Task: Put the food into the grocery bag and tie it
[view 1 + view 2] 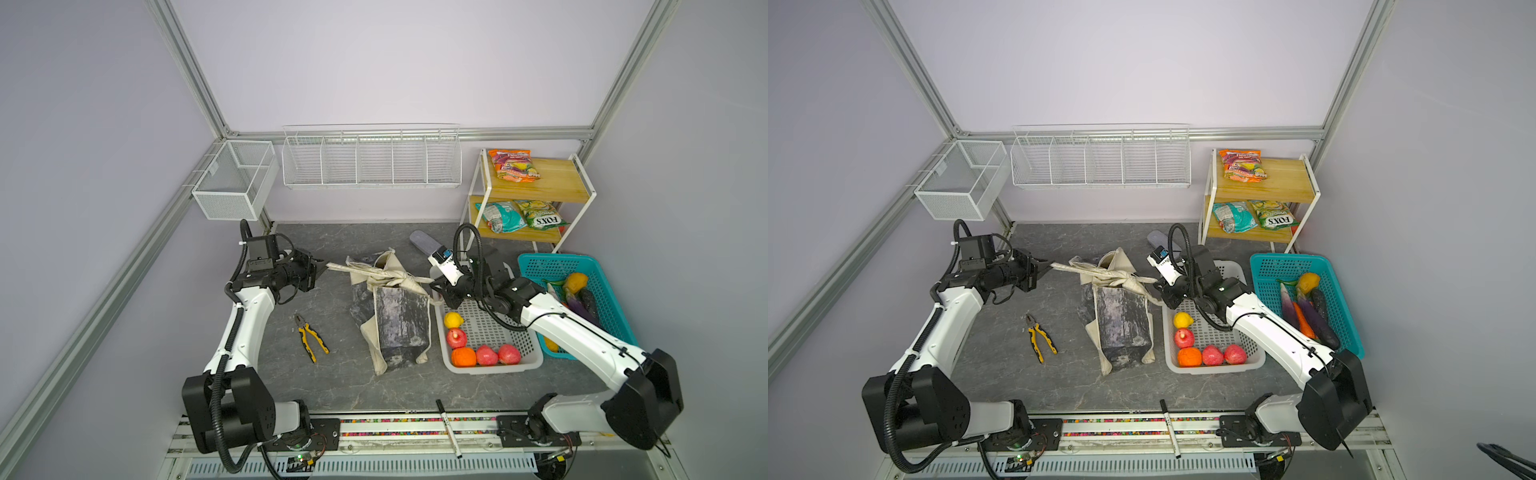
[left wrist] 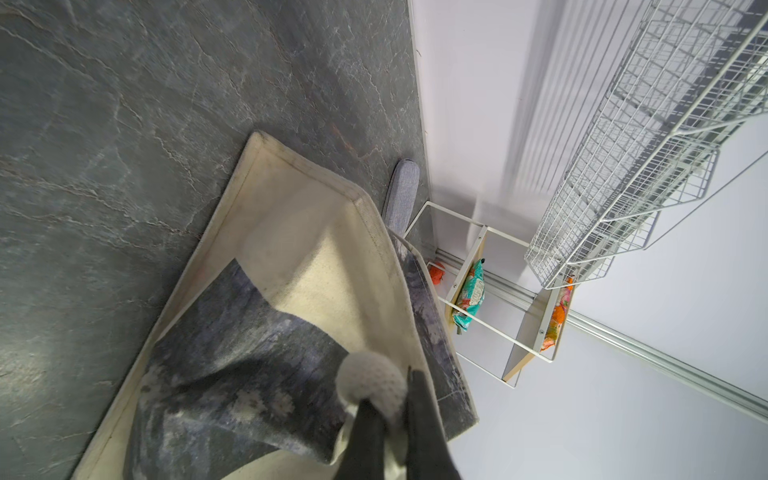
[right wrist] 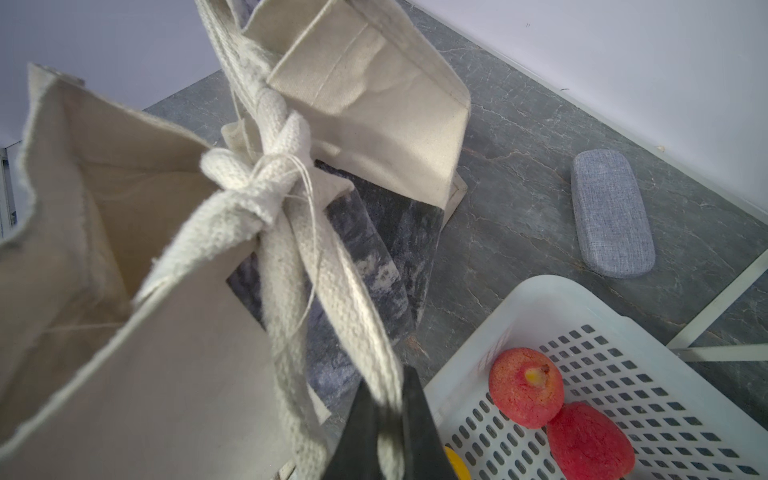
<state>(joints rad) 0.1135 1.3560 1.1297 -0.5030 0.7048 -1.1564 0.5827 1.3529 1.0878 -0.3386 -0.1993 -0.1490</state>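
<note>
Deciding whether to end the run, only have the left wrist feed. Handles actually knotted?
Observer: Yes. Right wrist view shows the cream handles of the tote cinched into a knot.
Operator: Right hand?
Observer: Right hand is shut on one of those handles, just off the knot.
Operator: Food in?
Observer: Not all. A lemon, an orange and five red apples lie in the white perforated basket.

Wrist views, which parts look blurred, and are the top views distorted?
Left wrist view: the left claw is out of focus. Right wrist view: the right claw is blurred, the handle knot sharp. Both top views: the frame posts splay outward.
</note>
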